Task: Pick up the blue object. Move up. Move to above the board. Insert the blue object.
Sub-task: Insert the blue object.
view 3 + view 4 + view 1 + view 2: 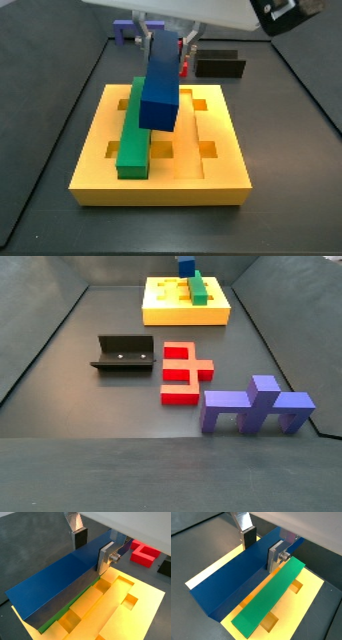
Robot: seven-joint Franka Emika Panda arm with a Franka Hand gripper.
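Dark floor, hand (263, 546) gripping blue object (234, 579) above board (227, 150)

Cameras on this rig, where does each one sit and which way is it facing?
Wrist view: on the arm, looking down the gripper clamping the blue object over the board.
Wrist view: likewise; silver fingers, green bar.
Side view: close by the board, looking along it; gripper shows.
Side view: far across the floor, past the red piece, purple piece and fixture; the gripper itself is out of frame.
All four share board and blue object.

dark blue object (160, 76) clamped in gripper (261, 548), tilted above yellow grooved board (225, 150), beside the green bar.
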